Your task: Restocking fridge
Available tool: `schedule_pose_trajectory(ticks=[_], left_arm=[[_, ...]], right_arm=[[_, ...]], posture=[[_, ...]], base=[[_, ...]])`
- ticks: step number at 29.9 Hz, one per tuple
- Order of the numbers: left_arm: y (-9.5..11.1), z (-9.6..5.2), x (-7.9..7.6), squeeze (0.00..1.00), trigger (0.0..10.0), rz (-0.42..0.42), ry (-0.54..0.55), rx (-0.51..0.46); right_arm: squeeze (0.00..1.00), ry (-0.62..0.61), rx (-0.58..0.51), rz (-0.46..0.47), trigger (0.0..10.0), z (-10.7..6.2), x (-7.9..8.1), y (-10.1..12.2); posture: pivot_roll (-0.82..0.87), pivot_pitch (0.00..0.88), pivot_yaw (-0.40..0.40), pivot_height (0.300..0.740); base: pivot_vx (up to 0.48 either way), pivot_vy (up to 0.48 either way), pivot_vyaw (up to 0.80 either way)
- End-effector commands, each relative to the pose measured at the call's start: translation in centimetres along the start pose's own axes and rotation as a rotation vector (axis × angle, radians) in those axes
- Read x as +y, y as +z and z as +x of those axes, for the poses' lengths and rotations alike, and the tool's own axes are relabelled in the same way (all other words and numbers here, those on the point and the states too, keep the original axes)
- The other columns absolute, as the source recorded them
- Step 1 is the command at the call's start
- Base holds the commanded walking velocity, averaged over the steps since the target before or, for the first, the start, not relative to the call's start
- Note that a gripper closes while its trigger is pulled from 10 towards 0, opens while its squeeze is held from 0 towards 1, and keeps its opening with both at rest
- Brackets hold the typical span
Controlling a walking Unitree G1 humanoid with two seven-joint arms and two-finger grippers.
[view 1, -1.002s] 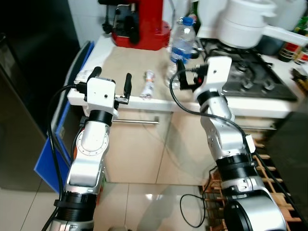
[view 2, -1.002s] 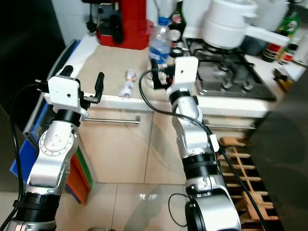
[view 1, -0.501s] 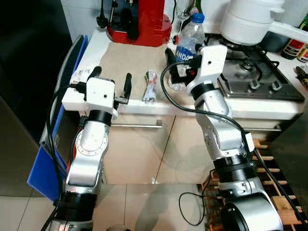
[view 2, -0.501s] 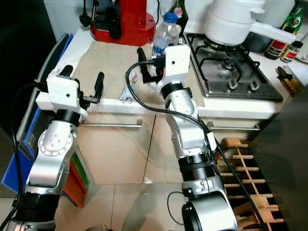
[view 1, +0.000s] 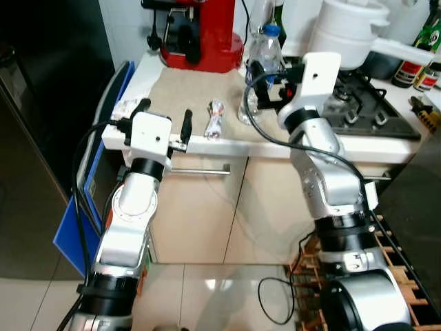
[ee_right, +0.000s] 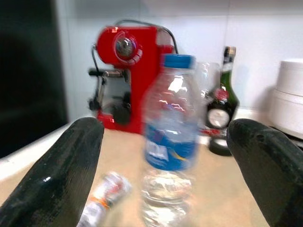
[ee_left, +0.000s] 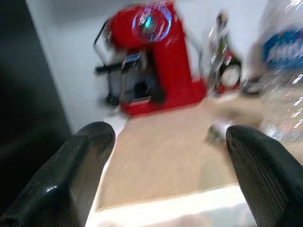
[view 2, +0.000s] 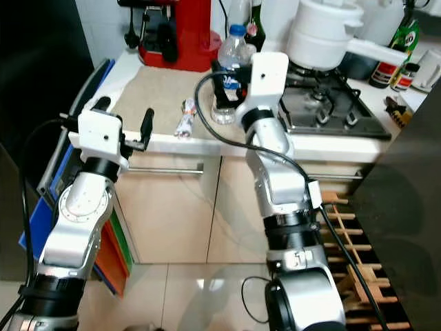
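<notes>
Since half a second ago my right hand [ee_right: 165,156] has lined up squarely behind the water bottle [view 1: 264,69], and the whole scene sits at about the same height in the head camera's frame. Its fingers [ee_right: 57,175] are spread wide, one on each side of the bottle and not touching it. The bottle stands upright in the upper middle of the head view, on the beige mat [view 1: 186,89] on the worktop [view 1: 227,146], just beside the hob [view 1: 365,103] and right of the red coffee machine [view 1: 200,31].

My left hand [view 1: 164,118] hovers at the worktop's front edge, left of centre, fingers apart and empty. A small crumpled packet [view 1: 215,118] lies between the two hands.

I judge the bottle light, thin-walled and slick: clear plastic that will dent if I squeeze hard. I would close on the body near the blue label [ee_right: 165,153], where it looks stiffest, gently and level so it does not tip.
</notes>
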State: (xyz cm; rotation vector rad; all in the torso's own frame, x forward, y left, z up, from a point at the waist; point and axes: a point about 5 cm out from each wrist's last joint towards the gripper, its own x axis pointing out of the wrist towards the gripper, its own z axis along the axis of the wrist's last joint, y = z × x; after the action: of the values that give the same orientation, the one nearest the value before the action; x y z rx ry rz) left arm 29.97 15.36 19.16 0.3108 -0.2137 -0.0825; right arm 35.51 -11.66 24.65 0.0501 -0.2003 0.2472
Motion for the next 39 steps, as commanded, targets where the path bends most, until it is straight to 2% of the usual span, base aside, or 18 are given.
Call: schedule_pose_trajectory(ticks=[1, 3, 6, 8, 11, 18, 20, 25, 27, 39], left_arm=[[1.3, -0.7, 1.5, 0.00, 10.0, 0.005, 0.005, 0.019], [2.0, -2.0, 2.8, 0.00, 10.0, -0.015, 0.000, 0.040], [3.2, -3.0, 3.6, 0.00, 10.0, -0.057, -0.028, 0.042], [4.6, -3.2, 3.7, 0.00, 10.0, -0.104, -0.073, 0.037], [5.8, -3.4, 3.9, 0.00, 10.0, -0.160, -0.109, 0.034], [6.8, -3.3, 3.4, 0.00, 10.0, -0.179, -0.145, 0.032], [7.6, -3.1, 3.7, 0.00, 10.0, -0.220, -0.142, 0.020], [8.9, -2.7, 4.0, 0.00, 10.0, -0.177, -0.158, -0.027], [9.4, -2.6, 4.3, 0.00, 10.0, -0.144, -0.149, -0.058], [9.9, -2.1, 4.5, 0.00, 10.0, -0.126, -0.151, -0.078]], right_arm=[[0.00, 0.012, 0.019, -0.015, 10.0, -1.0, -1.2, 0.9], [0.00, 0.032, 0.087, -0.054, 10.0, -3.0, -1.8, -0.3], [0.00, 0.044, 0.173, -0.070, 10.0, -5.4, -2.0, -1.6], [0.00, 0.042, 0.220, -0.067, 10.0, -6.9, -1.8, -1.3], [0.00, 0.044, 0.229, -0.052, 10.0, -7.7, -1.4, -0.2], [0.00, 0.017, 0.252, -0.048, 10.0, -8.3, -1.2, -0.2], [0.00, -0.033, 0.236, -0.061, 10.0, -8.3, -1.6, 0.5], [0.00, -0.048, 0.223, -0.103, 10.0, -8.1, -2.1, 1.5], [0.00, -0.069, 0.192, -0.108, 10.0, -7.5, -2.6, 2.5], [0.00, -0.076, 0.136, -0.125, 10.0, -6.4, -2.9, 3.7]], posture=[[0.09, 0.000, -0.033, 0.740], [0.10, 0.000, -0.035, 0.740], [0.10, 0.000, -0.037, 0.740], [0.10, 0.000, -0.038, 0.740], [0.09, 0.000, -0.041, 0.740], [0.07, 0.000, -0.039, 0.740], [0.07, 0.000, -0.039, 0.740], [0.06, 0.000, -0.033, 0.740], [0.06, 0.000, -0.031, 0.740], [0.07, 0.000, -0.031, 0.740]], base=[[0.000, 0.000, 0.00], [0.000, 0.000, 0.00], [0.000, 0.000, 0.00], [0.000, 0.000, 0.00], [0.000, 0.000, 0.00], [0.000, 0.000, 0.00], [0.201, 0.000, 0.00], [0.433, 0.000, 0.00], [0.431, 0.000, 0.00], [0.431, 0.000, 0.00]])
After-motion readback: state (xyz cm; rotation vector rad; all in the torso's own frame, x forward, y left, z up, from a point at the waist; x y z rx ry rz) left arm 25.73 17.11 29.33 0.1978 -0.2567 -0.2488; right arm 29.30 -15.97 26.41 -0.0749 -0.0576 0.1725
